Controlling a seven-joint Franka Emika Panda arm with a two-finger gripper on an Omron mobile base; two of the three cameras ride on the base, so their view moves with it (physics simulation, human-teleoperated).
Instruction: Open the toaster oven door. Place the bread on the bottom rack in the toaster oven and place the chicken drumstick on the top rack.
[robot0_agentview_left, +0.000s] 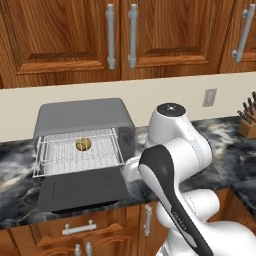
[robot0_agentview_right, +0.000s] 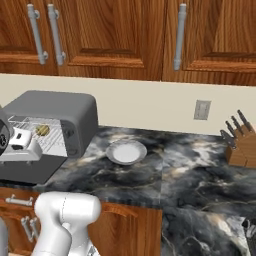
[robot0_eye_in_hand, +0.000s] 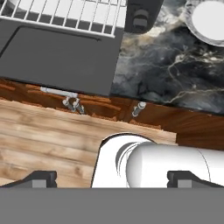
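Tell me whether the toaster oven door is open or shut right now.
Open. The toaster oven door lies flat on the counter in front of the toaster oven, exposing a wire rack with the bread on it.

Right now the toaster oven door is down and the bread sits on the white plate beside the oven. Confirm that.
Not quite. The toaster oven door is down, but the bread sits on a wire rack inside the toaster oven, as the left base view shows. The white plate beside it holds nothing.
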